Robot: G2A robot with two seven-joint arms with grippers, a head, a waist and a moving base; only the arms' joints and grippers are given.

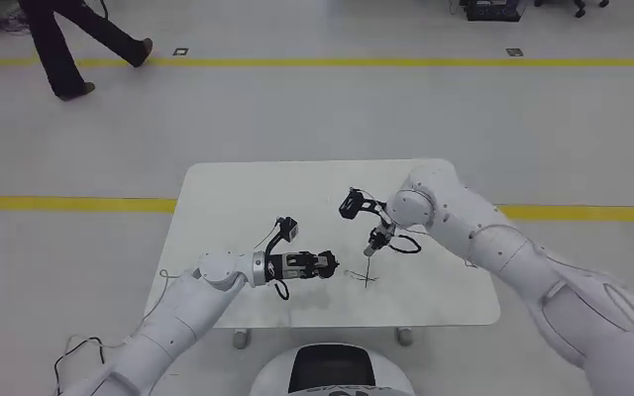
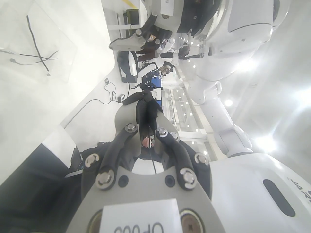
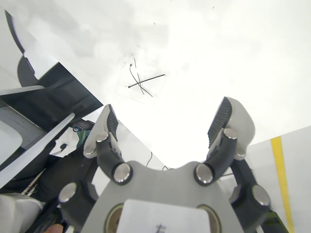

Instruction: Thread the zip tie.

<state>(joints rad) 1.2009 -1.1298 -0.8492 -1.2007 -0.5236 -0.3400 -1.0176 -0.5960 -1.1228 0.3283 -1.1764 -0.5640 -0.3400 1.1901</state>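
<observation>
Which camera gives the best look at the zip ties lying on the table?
The right wrist view: the zip ties lie crossed near its centre, beyond the open right gripper. The left wrist view catches them off to one edge; in the top view they are a tiny dark cross.

Black zip ties [image 3: 153, 79] lie loose on the table [image 1: 248, 198], crossed in a small heap. One is thicker and straight, and thinner curved ones cross it. They rest just ahead of the spread right pincer [image 3: 168, 104] and near the left pincer [image 1: 332, 264], whose closed fingers pinch another thin black strip [image 2: 153, 163].
</observation>
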